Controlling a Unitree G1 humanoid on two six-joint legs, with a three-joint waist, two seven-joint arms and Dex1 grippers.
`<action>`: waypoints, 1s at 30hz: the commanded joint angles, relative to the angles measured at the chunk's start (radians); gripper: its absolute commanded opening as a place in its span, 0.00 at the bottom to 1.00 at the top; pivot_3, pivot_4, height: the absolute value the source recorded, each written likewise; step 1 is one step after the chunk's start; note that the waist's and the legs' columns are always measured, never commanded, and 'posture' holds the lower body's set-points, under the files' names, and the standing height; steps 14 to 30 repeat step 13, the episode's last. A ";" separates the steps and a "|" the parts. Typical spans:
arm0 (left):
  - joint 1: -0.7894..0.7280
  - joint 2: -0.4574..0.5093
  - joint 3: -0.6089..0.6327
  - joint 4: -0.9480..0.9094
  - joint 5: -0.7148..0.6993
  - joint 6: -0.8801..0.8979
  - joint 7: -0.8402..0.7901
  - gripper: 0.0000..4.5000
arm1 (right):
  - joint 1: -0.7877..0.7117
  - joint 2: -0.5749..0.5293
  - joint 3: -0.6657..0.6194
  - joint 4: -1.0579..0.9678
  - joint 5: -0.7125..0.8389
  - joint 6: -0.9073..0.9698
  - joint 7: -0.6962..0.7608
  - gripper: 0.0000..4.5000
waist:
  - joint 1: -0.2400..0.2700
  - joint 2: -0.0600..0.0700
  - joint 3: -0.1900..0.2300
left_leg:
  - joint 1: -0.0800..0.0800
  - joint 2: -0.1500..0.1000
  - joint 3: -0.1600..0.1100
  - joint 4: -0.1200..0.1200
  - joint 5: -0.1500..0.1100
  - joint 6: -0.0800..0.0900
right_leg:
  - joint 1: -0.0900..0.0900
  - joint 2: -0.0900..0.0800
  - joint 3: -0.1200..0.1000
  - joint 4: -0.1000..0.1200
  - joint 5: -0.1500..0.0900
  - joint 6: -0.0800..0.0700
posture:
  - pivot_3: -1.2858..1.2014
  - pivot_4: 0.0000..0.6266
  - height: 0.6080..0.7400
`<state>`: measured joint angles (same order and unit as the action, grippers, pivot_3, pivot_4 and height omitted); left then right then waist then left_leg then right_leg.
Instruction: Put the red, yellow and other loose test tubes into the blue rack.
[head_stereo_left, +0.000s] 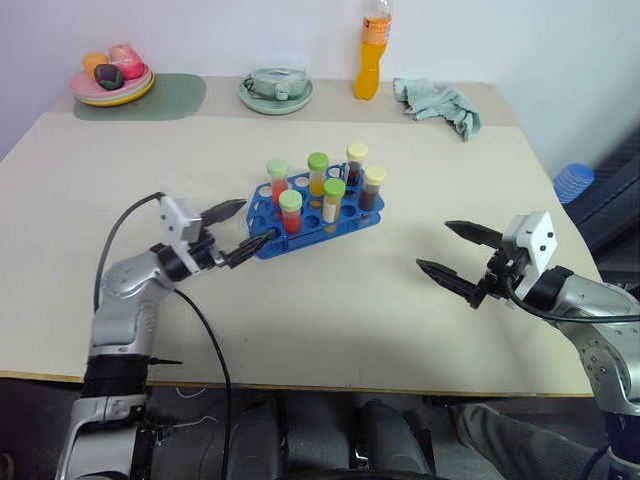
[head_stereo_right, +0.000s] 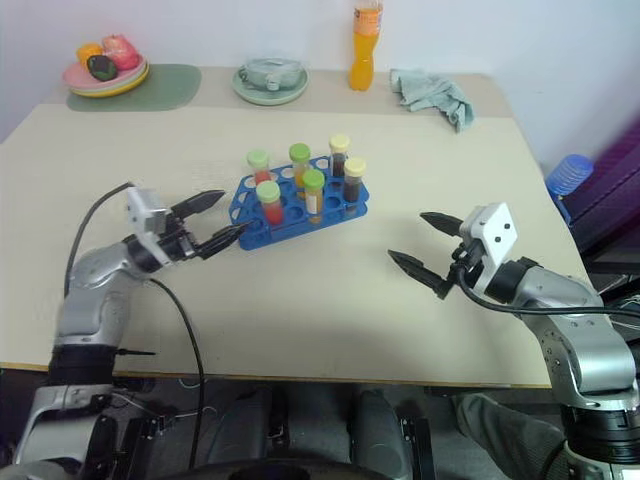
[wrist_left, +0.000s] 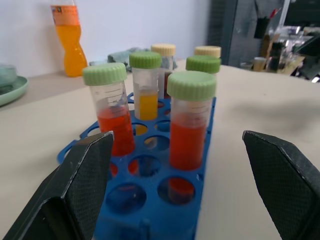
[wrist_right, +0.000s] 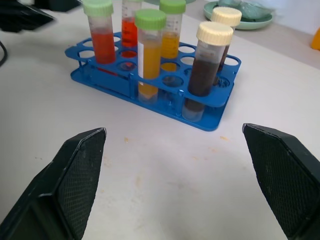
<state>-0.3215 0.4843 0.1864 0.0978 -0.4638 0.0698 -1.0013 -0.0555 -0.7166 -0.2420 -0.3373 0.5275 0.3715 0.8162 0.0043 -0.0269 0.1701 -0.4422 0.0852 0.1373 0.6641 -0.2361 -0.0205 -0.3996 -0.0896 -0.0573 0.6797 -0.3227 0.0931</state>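
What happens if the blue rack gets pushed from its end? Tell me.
The rack would probably slide rather than tip, since its base lies flat on the smooth table. It looks like light plastic, so it may swivel. The six tall tubes stand loosely in their holes and could wobble.

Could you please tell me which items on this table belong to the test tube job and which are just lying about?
Job:
- blue rack
- six capped tubes standing in it

Lying about:
- orange bottle
- teal cloth
- green cup and saucer
- plate of fruit
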 joint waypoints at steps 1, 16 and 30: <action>0.046 0.042 0.056 -0.066 -0.040 0.025 0.010 0.94 | 0.041 0.009 -0.044 0.027 -0.013 -0.077 0.027 1.00 | 0.001 0.000 0.000 | 0.000 0.000 0.000 0.000 0.000 0.000 | 0.000 0.000 0.000 0.000 0.000 0.000 | 0.52 0.24 1.00; 0.176 0.107 0.107 -0.149 -0.065 0.082 0.043 0.94 | 0.143 0.008 -0.129 0.026 0.003 -0.106 0.022 1.00 | -0.001 0.000 0.000 | 0.001 0.000 -0.001 0.000 0.000 0.000 | 0.001 0.000 0.000 0.000 0.000 0.000 | 0.52 0.24 1.00; 0.176 0.107 0.107 -0.149 -0.065 0.082 0.043 0.94 | 0.143 0.008 -0.129 0.026 0.003 -0.106 0.022 1.00 | -0.001 0.000 0.000 | 0.001 0.000 -0.001 0.000 0.000 0.000 | 0.001 0.000 0.000 0.000 0.000 0.000 | 0.52 0.24 1.00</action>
